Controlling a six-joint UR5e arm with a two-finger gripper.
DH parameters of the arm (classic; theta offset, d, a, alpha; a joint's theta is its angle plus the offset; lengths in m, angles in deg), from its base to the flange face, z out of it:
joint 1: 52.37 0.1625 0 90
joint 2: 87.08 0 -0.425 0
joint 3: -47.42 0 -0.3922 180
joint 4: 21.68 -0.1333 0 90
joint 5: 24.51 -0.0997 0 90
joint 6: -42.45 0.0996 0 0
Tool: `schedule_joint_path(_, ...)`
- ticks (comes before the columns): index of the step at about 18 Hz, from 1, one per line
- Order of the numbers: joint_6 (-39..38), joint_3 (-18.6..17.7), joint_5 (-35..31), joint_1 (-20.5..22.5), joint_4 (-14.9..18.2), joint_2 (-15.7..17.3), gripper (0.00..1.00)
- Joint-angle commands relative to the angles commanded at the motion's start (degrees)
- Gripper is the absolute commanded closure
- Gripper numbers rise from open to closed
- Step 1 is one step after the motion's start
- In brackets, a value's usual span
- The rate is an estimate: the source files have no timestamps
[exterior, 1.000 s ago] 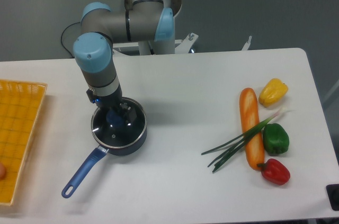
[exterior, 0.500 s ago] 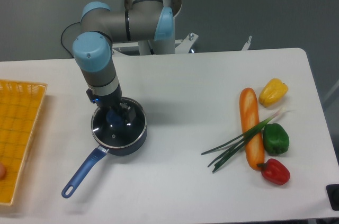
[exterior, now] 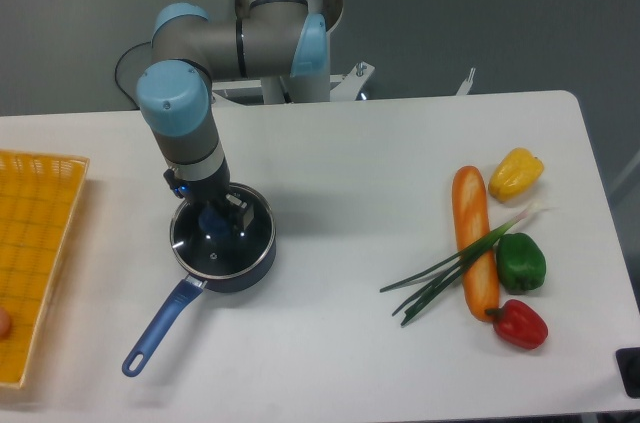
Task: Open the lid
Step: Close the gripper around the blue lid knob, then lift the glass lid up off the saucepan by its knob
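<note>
Fixed camera: lid [exterior: 205,248] sat on the dark blue saucepan [exterior: 255,261] at table [exterior: 350,163] left-centre, pan handle [exterior: 158,326] pointing toward the front-left. Gripper [exterior: 218,220] was down over the lid's blue knob [exterior: 212,223], directly below the wrist, so the lift looked straight up. Fingers appeared still partly open around the knob, but actual contact couldn't be told. Vegetables lay well apart, right.

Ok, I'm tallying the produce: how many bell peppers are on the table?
3, all near the table's right side: a yellow pepper farthest back, a green pepper in the middle, a red pepper nearest the front. None seems hidden.
</note>
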Motion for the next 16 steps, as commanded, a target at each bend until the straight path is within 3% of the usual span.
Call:
schedule_joint_path(8, 0.5, 0.9, -0.4, 0.5, 0.6, 0.8, 0.51)
schedule_joint_path(16, 1.1, 2.7, -0.4, 2.3, 4.2, 1.8, 0.51)
